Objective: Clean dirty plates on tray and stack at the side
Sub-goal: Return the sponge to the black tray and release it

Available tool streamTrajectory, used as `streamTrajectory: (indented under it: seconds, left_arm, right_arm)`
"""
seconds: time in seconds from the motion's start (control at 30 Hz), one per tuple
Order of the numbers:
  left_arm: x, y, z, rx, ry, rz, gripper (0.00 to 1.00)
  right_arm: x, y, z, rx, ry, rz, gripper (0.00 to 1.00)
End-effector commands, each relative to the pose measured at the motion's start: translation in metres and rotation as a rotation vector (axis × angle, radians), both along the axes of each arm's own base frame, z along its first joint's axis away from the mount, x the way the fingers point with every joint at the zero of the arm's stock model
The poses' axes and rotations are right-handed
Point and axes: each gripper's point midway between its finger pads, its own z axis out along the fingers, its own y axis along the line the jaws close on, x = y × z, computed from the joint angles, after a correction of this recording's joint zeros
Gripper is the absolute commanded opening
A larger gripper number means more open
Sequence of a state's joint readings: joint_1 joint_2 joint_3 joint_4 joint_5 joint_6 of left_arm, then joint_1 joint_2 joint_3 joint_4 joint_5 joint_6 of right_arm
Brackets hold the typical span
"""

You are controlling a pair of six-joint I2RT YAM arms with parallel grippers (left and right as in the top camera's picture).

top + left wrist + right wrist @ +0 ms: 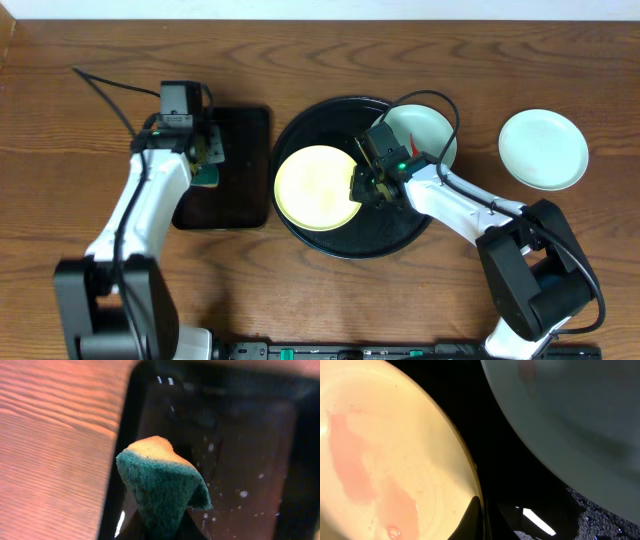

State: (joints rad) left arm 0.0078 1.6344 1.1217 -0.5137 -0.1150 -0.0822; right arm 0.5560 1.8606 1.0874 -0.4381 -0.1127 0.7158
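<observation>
Overhead view: yellow plate (315,187) and one red-marked mint plate (430,130) lie on the round black tray (370,235); second mint plate (543,148) lies on the bare tabletop (600,70), apart from the tray.
Left gripper (207,165): clamped on a green-yellow sponge (162,485) over the rectangular black tray (240,160).
Right gripper (362,185): at the yellow plate's rim; closed.

Three plates (313,187) (543,148) (437,128), two trays (345,240) (245,150), one sponge (162,485).
</observation>
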Motion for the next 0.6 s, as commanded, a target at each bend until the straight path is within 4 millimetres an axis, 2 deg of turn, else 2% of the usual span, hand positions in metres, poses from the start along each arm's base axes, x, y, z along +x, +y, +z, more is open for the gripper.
streamTrajectory:
  seconds: [0.0,0.1,0.17,0.2,0.23,0.27,0.43,0.57]
  left_arm:
    - [-0.003,-0.005,-0.031,-0.019,0.08,-0.023,0.08]
    - [-0.007,-0.009,-0.05,-0.038,0.137,-0.042,0.07]
    - [-0.008,-0.02,-0.059,-0.093,0.16,-0.088,0.07]
    - [-0.008,-0.024,-0.059,-0.115,0.16,-0.098,0.16]
    - [-0.008,-0.028,-0.059,-0.131,0.159,-0.105,0.38]
    - [-0.008,-0.03,-0.058,-0.143,0.155,-0.109,0.53]
    - [-0.007,-0.032,-0.041,-0.158,0.119,-0.11,0.62]
    - [-0.011,-0.032,-0.004,-0.153,0.045,-0.116,0.67]
  right_arm:
    - [0.003,-0.002,-0.001,-0.026,-0.008,-0.011,0.01]
    - [0.001,-0.003,-0.001,-0.03,-0.002,-0.01,0.01]
    - [0.0,-0.004,-0.002,-0.033,0.002,-0.011,0.01]
    - [0.0,-0.004,-0.002,-0.033,0.002,-0.01,0.01]
    - [0.0,-0.004,-0.002,-0.033,0.002,-0.01,0.01]
    - [0.0,-0.004,-0.002,-0.033,0.002,-0.01,0.01]
    - [0.0,-0.002,0.001,-0.024,-0.001,0.002,0.01]
    - [0.002,0.003,0.019,0.007,-0.039,0.033,0.01]
